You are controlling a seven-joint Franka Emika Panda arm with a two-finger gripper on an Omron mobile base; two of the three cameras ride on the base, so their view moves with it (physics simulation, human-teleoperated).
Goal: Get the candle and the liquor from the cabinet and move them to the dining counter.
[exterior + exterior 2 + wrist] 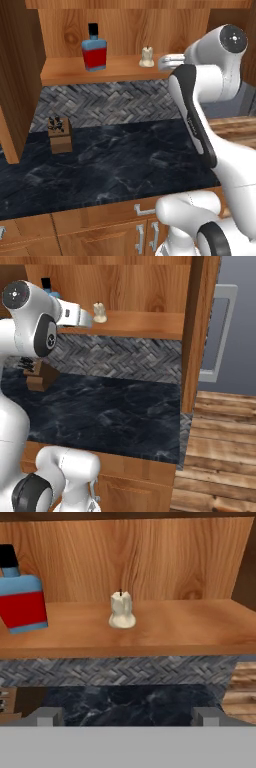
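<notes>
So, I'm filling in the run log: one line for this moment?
gripper: open, facing shelf | stubby cream-white candle: on shelf, untouched | red flat-sided liquor bottle: on shelf

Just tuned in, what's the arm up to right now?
The arm is reaching toward the open cabinet shelf with its gripper open and empty, lined up on the candle. The candle and the liquor both stand upright on the shelf, apart from each other, untouched. Nothing has been picked up yet. A knife block sits on the black counter below.

Liquor (94,48) and candle (146,57) on cabinet (105,70) shelf, liquor left of candle, well apart. Knife block (60,134) on surface (130,160) below, left side.
</notes>
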